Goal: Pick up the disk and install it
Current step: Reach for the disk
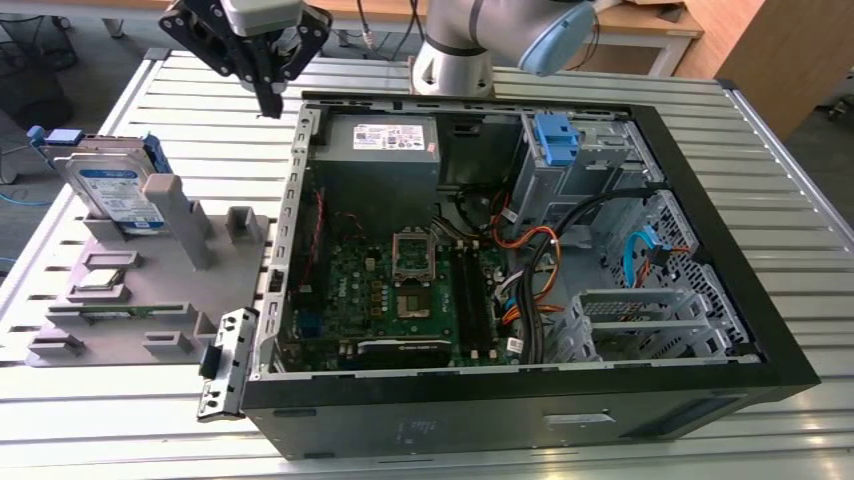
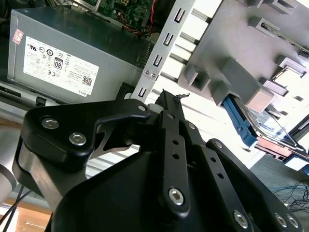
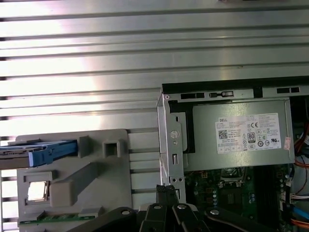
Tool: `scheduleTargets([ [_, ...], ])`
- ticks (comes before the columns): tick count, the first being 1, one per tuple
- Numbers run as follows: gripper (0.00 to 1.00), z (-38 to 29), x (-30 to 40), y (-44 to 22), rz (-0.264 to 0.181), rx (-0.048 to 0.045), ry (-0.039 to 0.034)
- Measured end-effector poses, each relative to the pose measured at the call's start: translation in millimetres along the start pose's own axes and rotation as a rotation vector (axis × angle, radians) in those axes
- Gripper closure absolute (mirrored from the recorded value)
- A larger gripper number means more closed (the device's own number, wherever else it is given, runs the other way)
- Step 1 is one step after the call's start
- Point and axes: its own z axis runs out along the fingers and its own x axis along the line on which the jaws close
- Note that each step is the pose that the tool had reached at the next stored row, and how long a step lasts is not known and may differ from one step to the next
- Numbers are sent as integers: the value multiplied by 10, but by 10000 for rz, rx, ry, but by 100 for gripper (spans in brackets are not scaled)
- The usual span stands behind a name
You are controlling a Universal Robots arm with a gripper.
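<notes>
The disk [image 1: 115,190] is a silver drive with a blue-and-white label in a blue bracket. It stands on edge in a grey holder [image 1: 200,250] at the exterior view's left, beside the open computer case [image 1: 534,380]. My gripper [image 1: 271,100] hangs above the table at the case's far left corner, well clear of the disk, shut with nothing between its fingers. In the first wrist view the disk [image 3: 43,152] lies edge-on in the holder, and the fingertips [image 3: 166,189] meet near the case wall. The second wrist view shows the closed gripper [image 2: 168,99] and the disk's blue bracket [image 2: 240,121].
A grey power-supply box [image 1: 380,140] with a white sticker sits in the case's far corner, close under the gripper. A bare blue bracket [image 1: 554,138] sits in the drive bay at the far right. Motherboard [image 1: 400,290] and cables [image 1: 534,250] fill the case. The table is slatted metal [image 1: 160,100].
</notes>
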Motion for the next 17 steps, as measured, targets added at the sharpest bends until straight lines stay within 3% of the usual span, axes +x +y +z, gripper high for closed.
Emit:
scheduleTargets([
  [17, 89, -2, 77, -6, 0, -5, 0],
])
